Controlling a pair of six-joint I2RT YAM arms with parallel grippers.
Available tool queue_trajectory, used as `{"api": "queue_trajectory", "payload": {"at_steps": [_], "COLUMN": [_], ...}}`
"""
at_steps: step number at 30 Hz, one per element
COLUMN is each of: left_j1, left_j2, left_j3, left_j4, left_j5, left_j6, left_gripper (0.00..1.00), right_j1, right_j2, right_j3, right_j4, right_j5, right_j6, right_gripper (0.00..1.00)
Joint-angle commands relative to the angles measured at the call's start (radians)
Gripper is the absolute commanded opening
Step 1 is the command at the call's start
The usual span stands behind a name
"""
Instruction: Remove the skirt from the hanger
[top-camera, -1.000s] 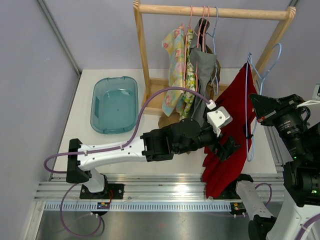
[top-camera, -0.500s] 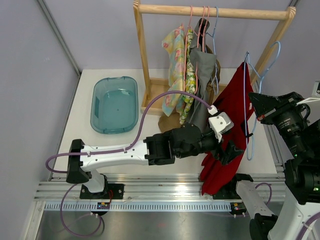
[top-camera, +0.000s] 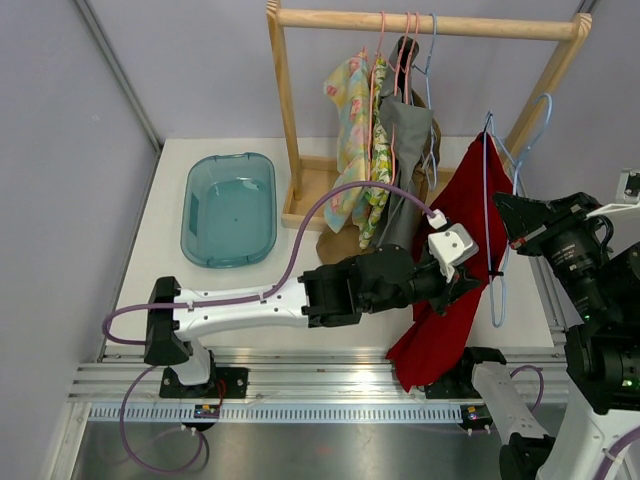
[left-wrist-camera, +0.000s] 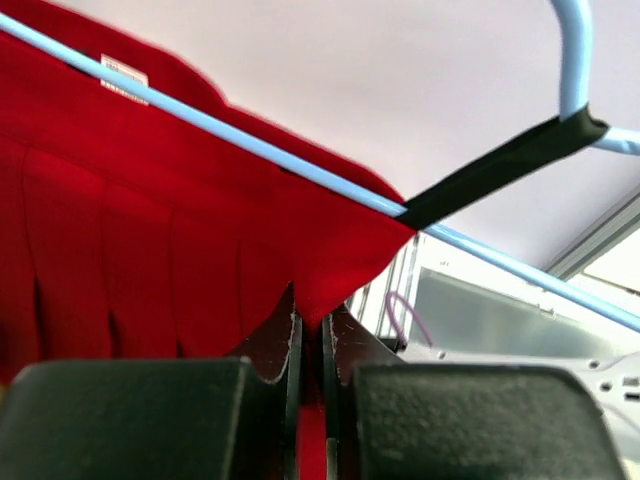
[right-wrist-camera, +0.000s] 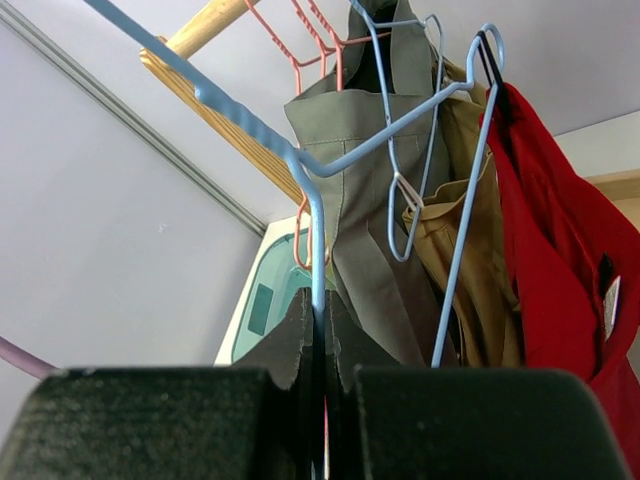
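Note:
A red skirt (top-camera: 452, 262) hangs from a light blue wire hanger (top-camera: 489, 190) at the right of the table, off the rack. My left gripper (top-camera: 463, 284) reaches across to the skirt's middle and is shut on a fold of its red cloth (left-wrist-camera: 320, 260); the left gripper (left-wrist-camera: 310, 322) shows that cloth pinched between its jaws, just under the hanger's bar (left-wrist-camera: 300, 167) and a black loop (left-wrist-camera: 500, 170). My right gripper (top-camera: 507, 216) is shut on the hanger's wire (right-wrist-camera: 318, 235), the right gripper (right-wrist-camera: 319, 312) holding it up. The skirt (right-wrist-camera: 560, 250) drapes at the right.
A wooden rack (top-camera: 420, 22) stands at the back with floral (top-camera: 355, 120) and grey-green garments (top-camera: 405, 140) on pink and blue hangers. A teal tub (top-camera: 229, 208) sits at the table's left. A tan garment (right-wrist-camera: 480, 270) hangs behind the skirt. A metal rail runs along the near edge.
My left gripper, open a second ago, has shut on the skirt's cloth. The hanger and skirt have shifted a little left and down, and the skirt's hem has swung left.

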Motion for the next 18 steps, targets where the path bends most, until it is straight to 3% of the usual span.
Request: {"api": "queue_trajectory", "payload": {"at_steps": [1, 9, 18], "left_j1": [-0.021, -0.11, -0.214], "left_j2": [-0.094, -0.163, -0.069], "left_j3": [0.043, 0.089, 0.208], "left_j4": [-0.023, -0.144, -0.288], "left_j5": [0.0, 0.006, 0.163], "left_j6": [0.0, 0.034, 0.066], "left_gripper": [0.0, 0.0, 0.0], "right_j1": [0.01, 0.01, 0.01], "right_j2": [-0.025, -0.074, -0.054], "right_j3": [-0.06, -0.255, -0.358], "right_j4": [0.189, 0.3, 0.382], "right_j5": [0.0, 0.207, 0.398], "right_j6": [-0.038, -0.082, -0.068], "right_gripper": [0.0, 0.0, 0.0]}}
